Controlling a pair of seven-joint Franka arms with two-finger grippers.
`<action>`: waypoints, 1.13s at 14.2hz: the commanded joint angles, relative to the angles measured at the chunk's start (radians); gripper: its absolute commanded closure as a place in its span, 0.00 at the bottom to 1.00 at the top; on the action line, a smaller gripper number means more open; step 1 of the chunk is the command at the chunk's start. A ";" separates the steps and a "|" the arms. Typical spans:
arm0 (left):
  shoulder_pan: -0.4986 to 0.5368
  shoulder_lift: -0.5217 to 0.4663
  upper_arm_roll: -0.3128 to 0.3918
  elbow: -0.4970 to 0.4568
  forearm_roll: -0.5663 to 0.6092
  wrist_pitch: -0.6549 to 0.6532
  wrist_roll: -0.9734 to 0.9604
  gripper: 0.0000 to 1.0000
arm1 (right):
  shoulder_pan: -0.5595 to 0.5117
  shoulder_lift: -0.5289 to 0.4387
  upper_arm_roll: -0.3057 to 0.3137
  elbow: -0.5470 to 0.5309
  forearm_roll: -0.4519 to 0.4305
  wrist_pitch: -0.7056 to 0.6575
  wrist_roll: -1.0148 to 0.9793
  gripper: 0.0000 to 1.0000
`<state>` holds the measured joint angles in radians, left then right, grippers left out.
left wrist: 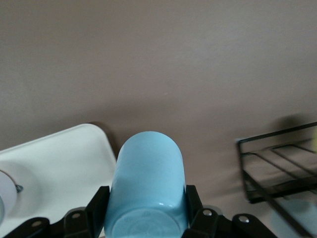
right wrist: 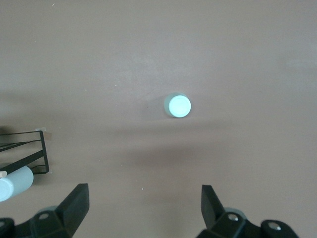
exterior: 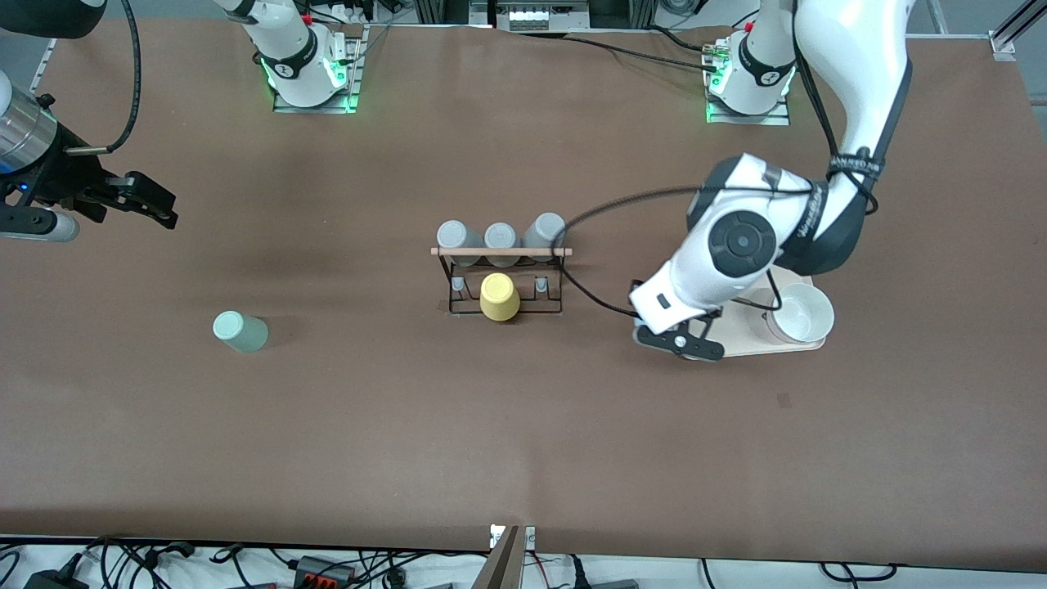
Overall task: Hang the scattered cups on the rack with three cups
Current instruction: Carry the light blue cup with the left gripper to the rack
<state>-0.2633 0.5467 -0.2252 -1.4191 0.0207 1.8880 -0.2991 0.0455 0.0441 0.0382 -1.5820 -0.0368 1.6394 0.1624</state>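
There are three grey cups in a row on the rack, which stands in the middle of the tabletop. One yellow cup hangs on the side of the rack nearer the front camera, bottom up. The rack is black wire with a wooden rod across its top.

There are two more cups (the small ones). The mint cup stands bottom up on the tabletop, well apart from the rack, toward the right arm's end. The blue cup is in the left claw, with one finger pressed on each side of it. The left claw is over the edge of a pale tray, between the rack and a white bowl. There is one tray and one bowl, and the bowl sits on the tray. I cannot tell what is in the bowl.

The right claw is up over the tabletop at the right arm's end. In its wrist view the right claw is wide and holds nothing, and the mint cup shows below it.
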 commanded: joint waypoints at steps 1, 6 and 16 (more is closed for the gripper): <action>-0.043 0.108 0.010 0.196 -0.184 -0.067 -0.119 0.99 | 0.000 0.003 0.000 0.013 -0.005 -0.003 0.020 0.00; -0.117 0.137 0.013 0.253 -0.286 -0.059 -0.299 0.99 | 0.000 0.003 0.000 0.013 -0.005 -0.003 0.020 0.00; -0.198 0.194 0.026 0.249 -0.223 -0.043 -0.301 0.99 | 0.000 0.003 0.000 0.013 -0.005 -0.003 0.020 0.00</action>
<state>-0.4391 0.7120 -0.2153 -1.2102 -0.2382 1.8559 -0.5963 0.0452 0.0441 0.0379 -1.5819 -0.0368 1.6394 0.1628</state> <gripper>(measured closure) 0.335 0.000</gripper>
